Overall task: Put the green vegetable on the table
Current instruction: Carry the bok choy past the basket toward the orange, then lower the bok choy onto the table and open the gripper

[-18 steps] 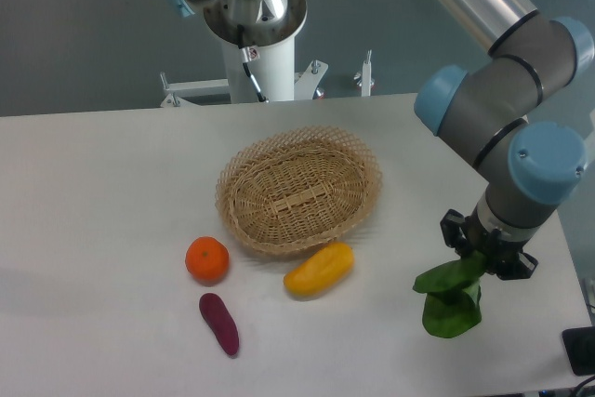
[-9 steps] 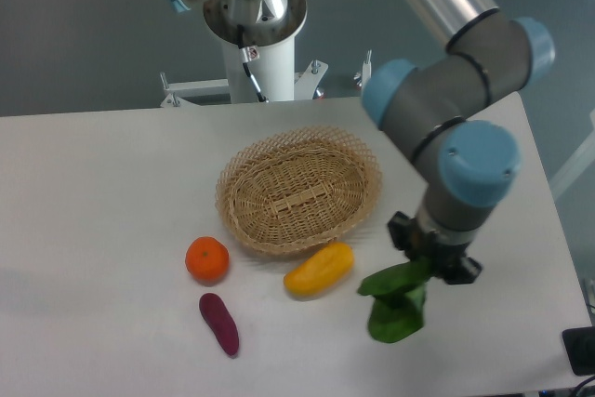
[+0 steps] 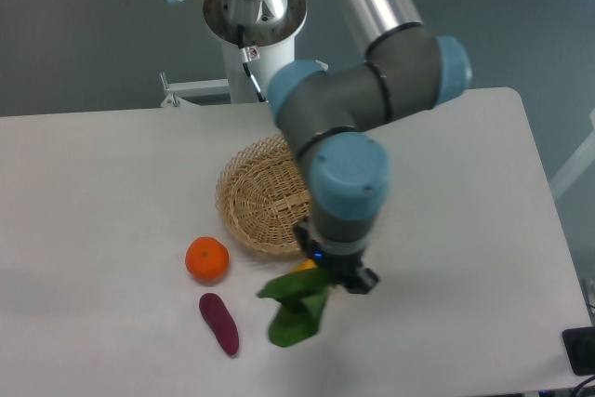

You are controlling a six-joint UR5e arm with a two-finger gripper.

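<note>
The green vegetable (image 3: 294,308), a small bok choy with dark floppy leaves, hangs from my gripper (image 3: 332,273) well above the white table (image 3: 112,183). My gripper is shut on its stalk end, which is hidden by the fingers. The leaves droop down and left, near the table's front middle. The arm's wrist stands over the front right part of the wicker basket (image 3: 258,202).
An orange (image 3: 206,259) lies left of the basket's front. A purple sweet potato (image 3: 219,324) lies below it. A yellow fruit (image 3: 305,268) peeks out behind the gripper, mostly hidden. The robot's base (image 3: 256,16) stands behind the table.
The arm has swung left along the table's front, carrying the green vegetable from the right side to front middle. It now covers the yellow fruit and part of the basket.
</note>
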